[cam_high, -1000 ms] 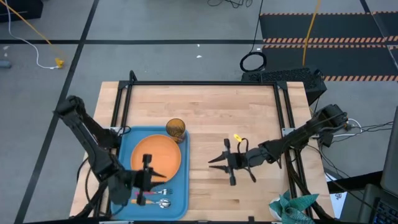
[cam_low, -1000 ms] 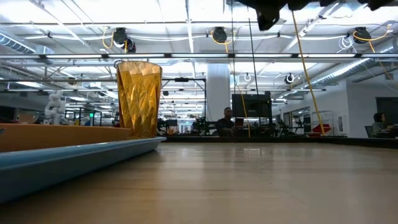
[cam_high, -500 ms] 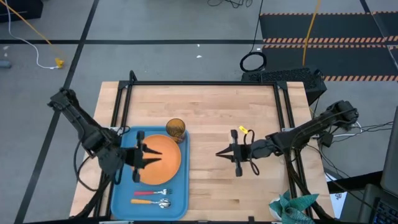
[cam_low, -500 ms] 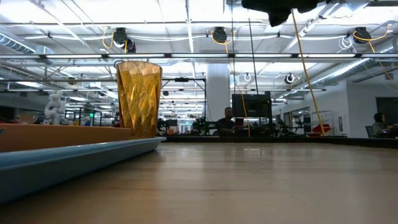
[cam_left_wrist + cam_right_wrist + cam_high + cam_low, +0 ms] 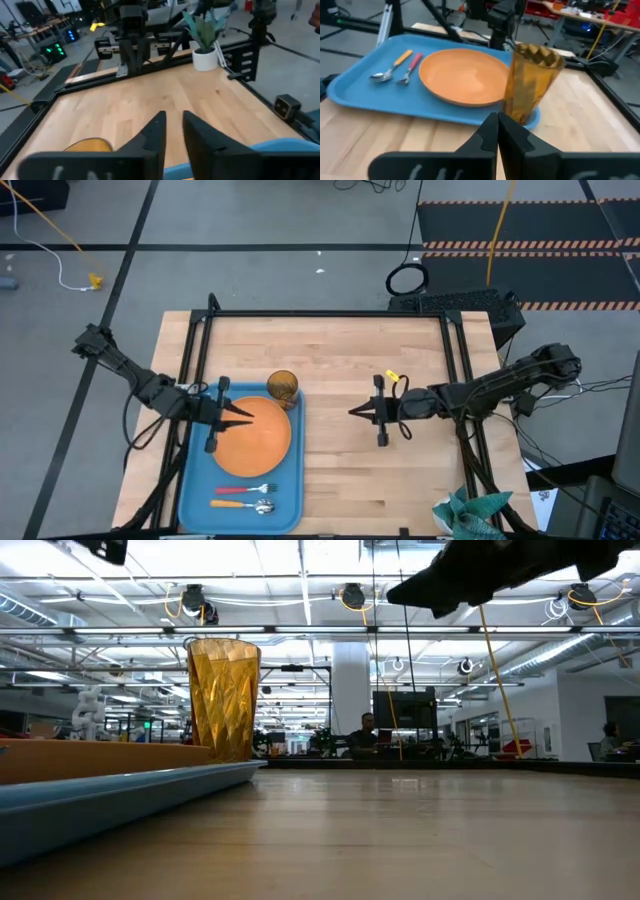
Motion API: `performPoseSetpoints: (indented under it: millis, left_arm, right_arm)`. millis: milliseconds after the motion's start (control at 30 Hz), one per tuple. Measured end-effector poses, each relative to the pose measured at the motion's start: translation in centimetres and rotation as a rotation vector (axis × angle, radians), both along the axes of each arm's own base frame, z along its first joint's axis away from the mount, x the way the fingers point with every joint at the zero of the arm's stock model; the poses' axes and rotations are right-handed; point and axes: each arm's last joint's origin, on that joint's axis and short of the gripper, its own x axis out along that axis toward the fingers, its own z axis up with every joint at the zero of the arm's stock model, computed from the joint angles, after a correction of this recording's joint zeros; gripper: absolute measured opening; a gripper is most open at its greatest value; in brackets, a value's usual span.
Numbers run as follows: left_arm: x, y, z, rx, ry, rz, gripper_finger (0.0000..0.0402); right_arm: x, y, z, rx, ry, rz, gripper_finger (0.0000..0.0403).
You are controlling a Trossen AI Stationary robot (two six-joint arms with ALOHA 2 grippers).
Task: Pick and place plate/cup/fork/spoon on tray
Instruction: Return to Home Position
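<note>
1. The wooden table (image 5: 400,350) is seen whole only from the high view; the left wrist view adds a potted plant (image 5: 204,55) at one of its corners.
2. The tray (image 5: 195,485) lies on the left arm's side of the table. The low view shows only its rim, edge-on.
3. The plate (image 5: 255,445) lies flat on the tray, filling most of its far half.
4. The left gripper (image 5: 248,412) hovers over the plate's edge, pointing towards the right arm. Its wrist view shows the fingers (image 5: 152,137) a narrow gap apart, with nothing between them.
5. The right gripper (image 5: 352,412) hangs over bare table, well apart from the tray and pointing towards it. Its wrist view shows the fingers pressed together, empty.
6. The cup (image 5: 283,388) stands upright at the tray's far corner, just beside the plate. The low view shows its faceted wall, which the high view does not. A blurred amber shape in the left wrist view is probably its rim.
7. The fork (image 5: 240,490) lies on the tray's near end, between plate and spoon. It is hidden in the low view.
8. The spoon (image 5: 250,506) lies just beside the fork and parallel to it; the right wrist view shows both handles pointing the same way
</note>
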Motion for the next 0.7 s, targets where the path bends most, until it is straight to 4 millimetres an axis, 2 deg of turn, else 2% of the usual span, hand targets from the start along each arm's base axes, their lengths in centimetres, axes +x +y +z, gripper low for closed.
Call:
performPoseSetpoints:
  millis: [133, 467, 700]
  left_arm:
    - [-0.6, 1.0, -1.2, -0.012, -0.044, 0.017, 0.0010]
    - [-1.6, 2.9, -4.2, -0.079, -0.113, 0.030, 0.0006]
    - [-1.6, 3.1, -5.5, -0.093, -0.112, 0.032, 0.0007]
  right_arm:
    - [-0.8, -0.9, -0.6, -0.003, -0.011, -0.027, 0.0000]
    - [-4.3, -2.0, -1.3, -0.017, -0.068, -0.038, 0.0000]
    - [-7.2, -2.5, -3.7, 0.003, -0.170, -0.031, 0.0000]
